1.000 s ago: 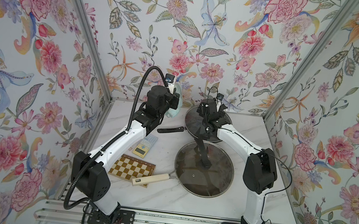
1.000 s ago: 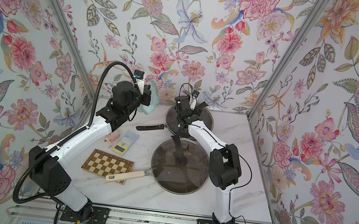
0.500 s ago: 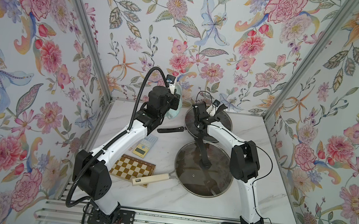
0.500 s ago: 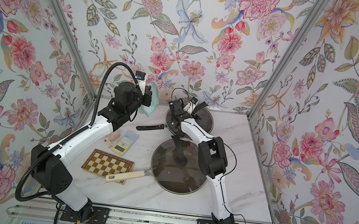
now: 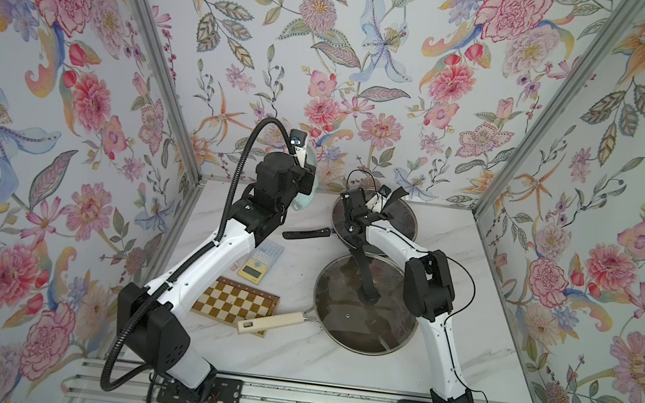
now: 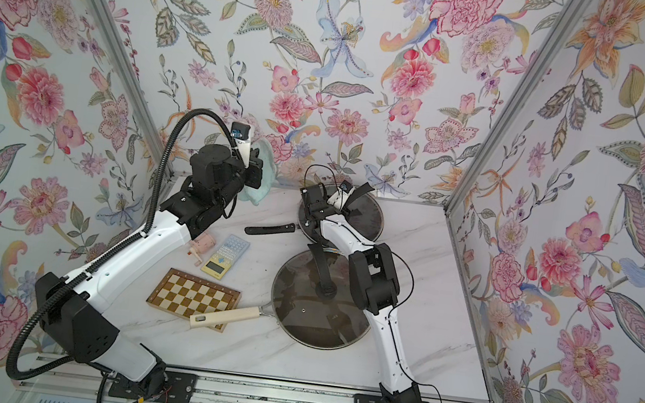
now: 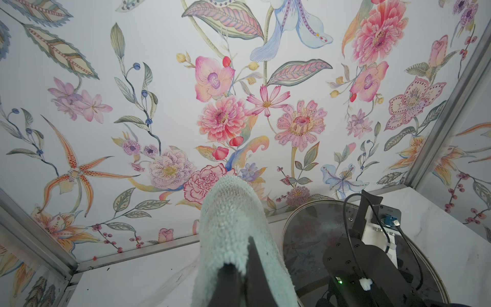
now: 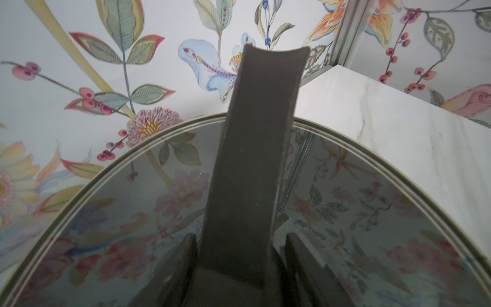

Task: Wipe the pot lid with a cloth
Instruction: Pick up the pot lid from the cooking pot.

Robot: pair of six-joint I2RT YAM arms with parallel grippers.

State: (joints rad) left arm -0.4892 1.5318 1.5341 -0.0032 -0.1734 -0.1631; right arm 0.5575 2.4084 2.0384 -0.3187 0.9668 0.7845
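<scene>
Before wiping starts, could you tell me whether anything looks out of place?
The cream pan handle lies across a corner of the chessboard, not flat on the table. Nothing looks spilled or broken.

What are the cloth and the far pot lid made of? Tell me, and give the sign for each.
Cloth: soft terry fabric, pale mint and matte, with a looped nap showing.
Pot lid: tinted glass, glossy, mirroring the wallpaper, with a thin, metal-looking edge.
Its handle: a dark matte strap, probably plastic, though the look leaves that open.
</scene>
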